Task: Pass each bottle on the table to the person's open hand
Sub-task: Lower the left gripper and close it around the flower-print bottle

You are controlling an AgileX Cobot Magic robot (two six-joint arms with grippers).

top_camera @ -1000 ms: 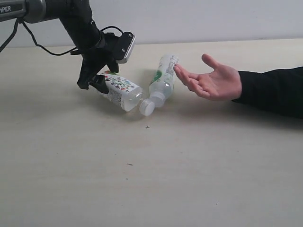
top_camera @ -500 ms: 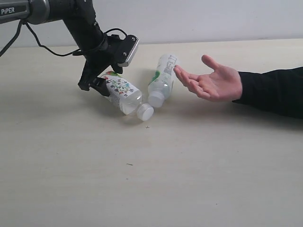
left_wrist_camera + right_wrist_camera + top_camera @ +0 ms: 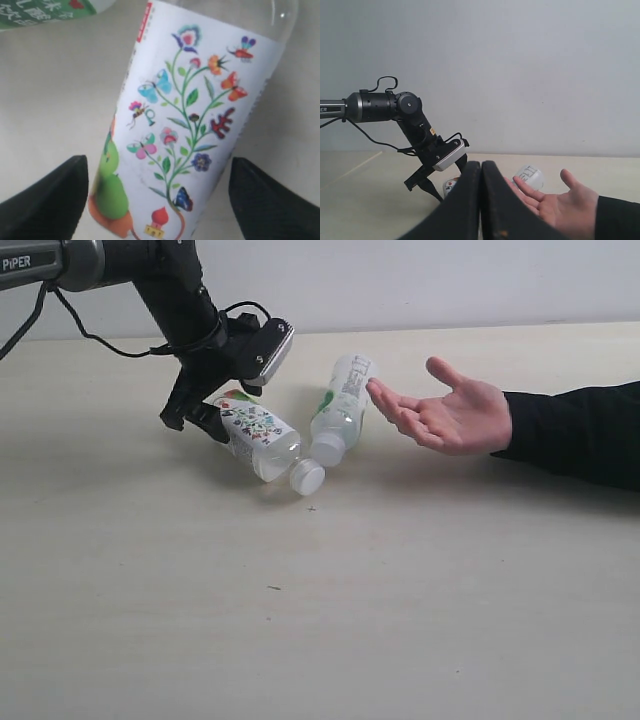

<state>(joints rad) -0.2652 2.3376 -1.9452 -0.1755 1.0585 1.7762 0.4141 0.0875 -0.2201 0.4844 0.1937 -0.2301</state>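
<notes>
Printed-label bottle [image 3: 258, 436] and slim green-label bottle [image 3: 340, 410] are lying on the table [image 3: 300, 620], caps nearly meeting, both looking clear inside. Left gripper [image 3: 192, 421] is straddling the printed one's base, jaws spread; right gripper [image 3: 481, 200] is sitting closed.

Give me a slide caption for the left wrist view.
Open left gripper straddling the flower-printed bottle lying on the table.

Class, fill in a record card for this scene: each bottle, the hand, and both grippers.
Stubby bottle: lying on its side on the table
Slim bottle: lying beside it, caps nearly meeting
Hand: open, palm up, fingertips at the slim bottle's base
Left gripper: jaws open, either side of the stubby bottle
Right gripper: jaws shut, empty
</notes>
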